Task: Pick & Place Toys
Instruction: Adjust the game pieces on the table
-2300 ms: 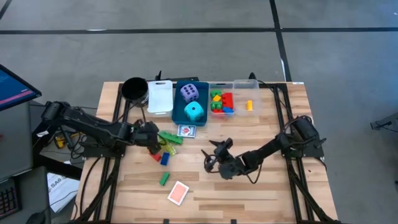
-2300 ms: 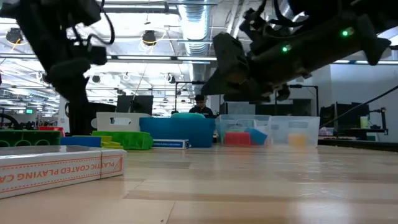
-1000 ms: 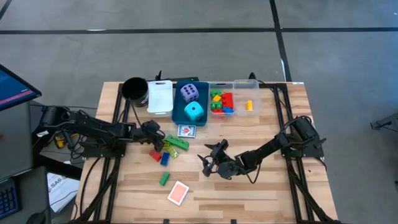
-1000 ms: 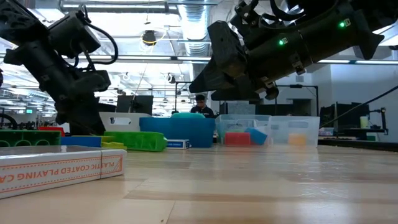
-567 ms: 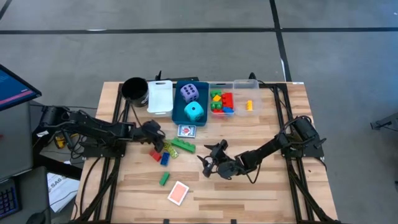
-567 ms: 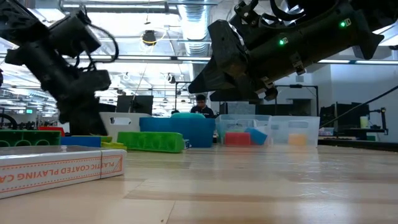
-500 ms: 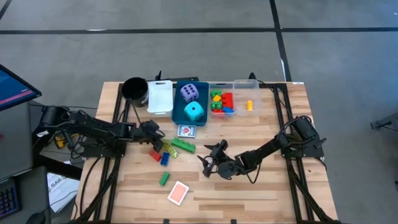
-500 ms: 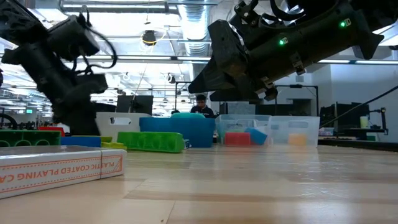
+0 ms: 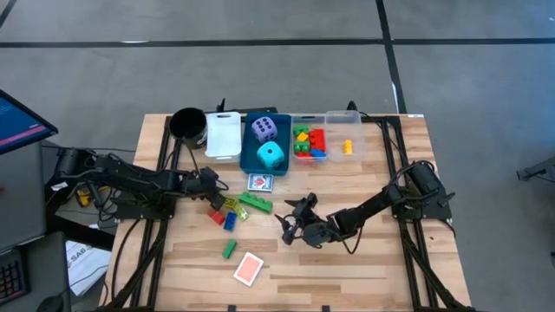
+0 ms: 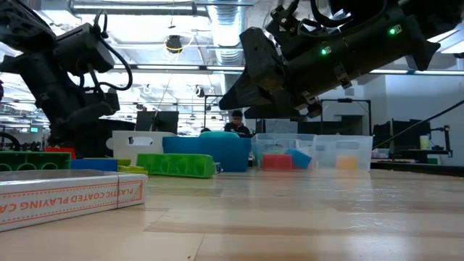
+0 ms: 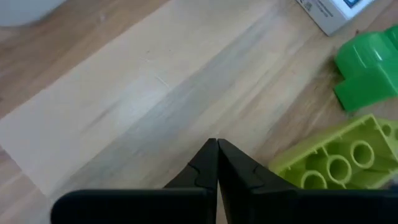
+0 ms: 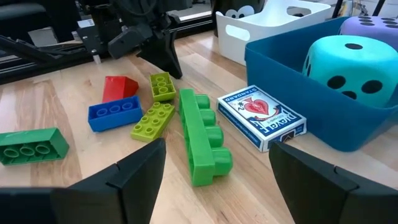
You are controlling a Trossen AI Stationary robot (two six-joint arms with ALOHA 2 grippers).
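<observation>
Red-backed playing-card box point(image 9: 249, 269) lies nearest on the wooden table point(image 9: 373, 260), cut off at the low view's edge, with a dark green brick point(image 9: 229, 250) just beyond it. Mid-table, the right gripper point(image 9: 284, 227) hangs with fingers spread wide and empty, facing a long green brick point(image 12: 203, 138) that lies flat, studs sideways, beside a blue card pack point(image 12: 262, 116), a lime brick point(image 12: 153, 119), a blue brick point(image 12: 115, 114) and a red brick point(image 12: 120, 88). Farther off, the left gripper point(image 9: 215, 185) is pinched together on nothing, and the blue bin point(image 12: 292, 65) partly hides the cyan die point(image 12: 343, 61) and purple die point(image 9: 264, 129).
</observation>
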